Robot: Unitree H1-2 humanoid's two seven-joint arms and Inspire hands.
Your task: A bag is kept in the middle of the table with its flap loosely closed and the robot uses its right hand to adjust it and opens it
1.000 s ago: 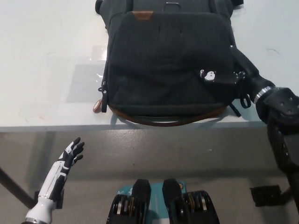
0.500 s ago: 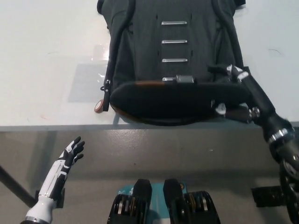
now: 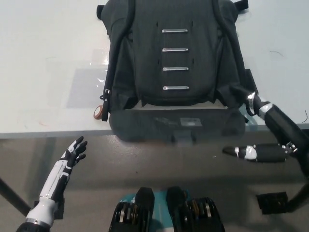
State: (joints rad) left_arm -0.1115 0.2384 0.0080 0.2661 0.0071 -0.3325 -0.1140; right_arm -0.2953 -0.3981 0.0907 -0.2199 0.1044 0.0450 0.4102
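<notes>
Lying mid-bench (image 3: 43, 58), dark bag (image 3: 174, 53) with flap (image 3: 176, 126) folded down over the near edge, black right hand (image 3: 263, 145) beside the flap's right end, grip impossible to tell, white left hand (image 3: 72, 153) open below bench edge

Single head view, steeply downward over the table (image 3: 43, 72) edge
</notes>
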